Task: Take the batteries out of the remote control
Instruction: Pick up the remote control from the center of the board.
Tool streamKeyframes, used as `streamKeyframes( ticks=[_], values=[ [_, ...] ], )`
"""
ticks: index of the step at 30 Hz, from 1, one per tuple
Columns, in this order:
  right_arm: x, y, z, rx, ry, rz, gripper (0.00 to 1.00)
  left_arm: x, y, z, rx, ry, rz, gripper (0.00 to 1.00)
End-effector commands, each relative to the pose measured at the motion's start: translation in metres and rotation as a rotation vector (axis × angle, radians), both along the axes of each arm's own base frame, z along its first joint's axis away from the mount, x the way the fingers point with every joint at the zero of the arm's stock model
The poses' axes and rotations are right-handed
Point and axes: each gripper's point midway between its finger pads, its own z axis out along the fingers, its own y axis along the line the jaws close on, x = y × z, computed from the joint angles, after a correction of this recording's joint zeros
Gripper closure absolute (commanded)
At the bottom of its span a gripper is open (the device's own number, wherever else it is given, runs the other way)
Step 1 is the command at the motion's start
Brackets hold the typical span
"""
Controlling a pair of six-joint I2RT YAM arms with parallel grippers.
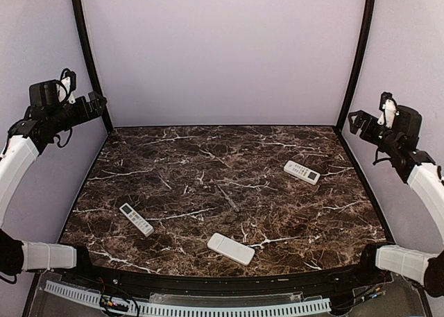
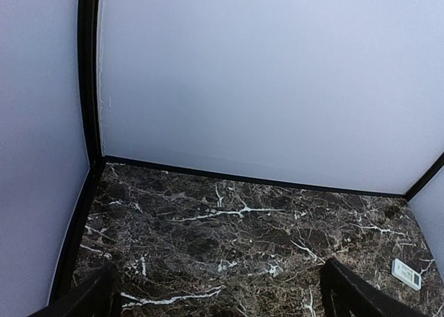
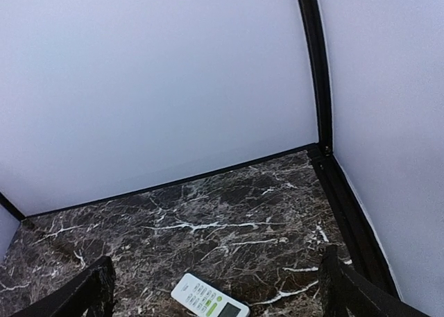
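Three white remotes lie on the marble table [image 1: 208, 157]. A slim remote [image 1: 136, 218] lies at the front left with its buttons up. A wider remote [image 1: 231, 248] at the front middle shows a plain white face. The third remote [image 1: 302, 172] [image 3: 208, 300] [image 2: 406, 273] lies at the right with its buttons and display up. No batteries are in view. My left gripper [image 1: 97, 103] [image 2: 218, 300] hangs high at the left wall, open and empty. My right gripper [image 1: 355, 121] [image 3: 215, 286] hangs high at the right wall, open and empty, pointing nearly level toward the back wall.
Pale walls with black corner posts [image 1: 87, 53] close the table on three sides. A black raised rim [image 1: 208, 279] runs along the near edge, with both arm bases [image 1: 48, 256] at its ends.
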Motion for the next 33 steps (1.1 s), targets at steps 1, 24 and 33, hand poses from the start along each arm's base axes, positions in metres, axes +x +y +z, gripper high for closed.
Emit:
streamKeyframes(
  ticks=[1,24,33],
  values=[
    [-0.001,0.052,-0.014,0.015,0.093,0.256,0.02,0.003,-0.017,-0.023,0.007,0.029,-0.109,0.01],
    [0.054,0.079,-0.2,-0.035,0.748,0.264,0.01,0.015,-0.002,-0.034,-0.129,0.013,-0.158,0.05],
    [0.095,0.086,-0.231,-0.052,0.805,0.355,0.09,0.027,-0.008,-0.076,-0.168,0.177,-0.203,0.05]
  ],
)
